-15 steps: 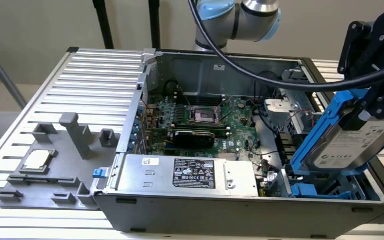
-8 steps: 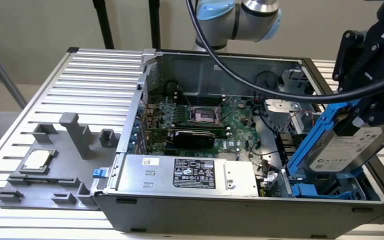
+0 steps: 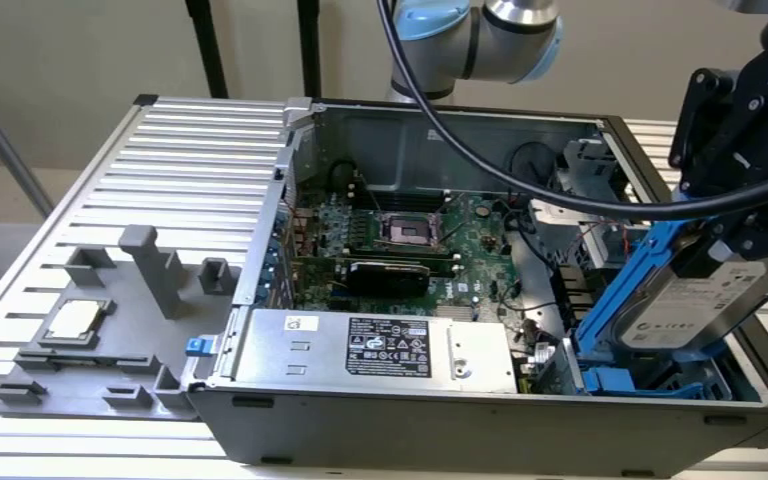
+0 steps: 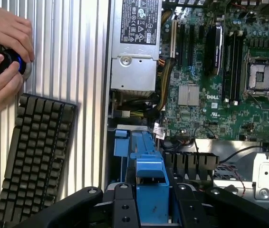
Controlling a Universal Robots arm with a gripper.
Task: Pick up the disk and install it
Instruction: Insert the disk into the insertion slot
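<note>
In the exterior view, we saw an open computer case (image 3: 491, 432) lying on a ribbed metal table (image 3: 184, 130). At the exterior view's right, the black gripper (image 3: 724, 245) was clamped on the upper end of the disk (image 3: 678, 300). The disk hung tilted, its lower end at the blue drive bay (image 3: 624, 382) in the case's front corner. A grey power supply box (image 3: 371, 350) lay along the front wall, with the motherboard (image 3: 398, 235) behind it.

In the wrist view, the disk's blue rail (image 4: 149, 178) sat gripped between the gripper's (image 4: 153, 206) black fingers (image 4: 125, 211). A person's hands (image 4: 8, 28) held a round knob (image 4: 6, 61) beside a dark keyboard (image 4: 34, 156).
</note>
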